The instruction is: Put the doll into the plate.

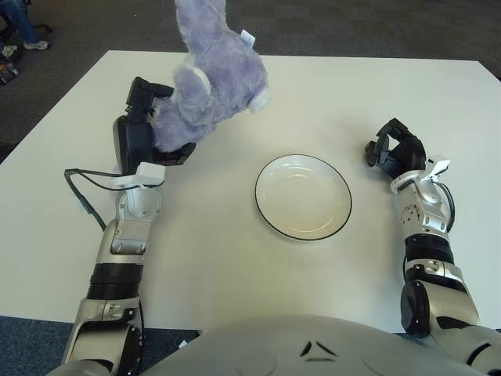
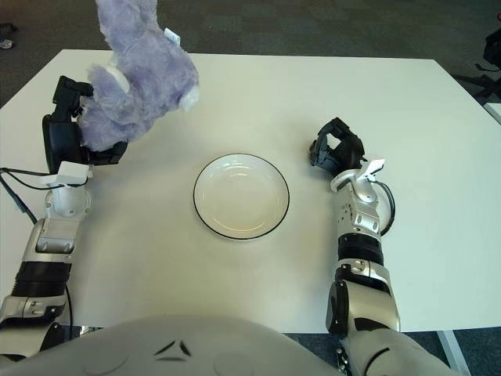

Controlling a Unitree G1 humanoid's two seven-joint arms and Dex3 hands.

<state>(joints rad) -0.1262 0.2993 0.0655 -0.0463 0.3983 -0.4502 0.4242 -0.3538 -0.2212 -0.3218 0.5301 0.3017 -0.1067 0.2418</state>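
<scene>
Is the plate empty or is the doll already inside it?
Empty. The plate shows only its bare white inside. The doll is held up by the left hand, to the plate's left. The right hand shows right of it.

1. White table, fills most of view, rectangular
2. Dark grey carpet floor beyond table's far edge & at sides
3. Person's leg in jeans w/ white shoe, top-left corner, on floor
4. Dark object at right edge, can't tell what
</scene>
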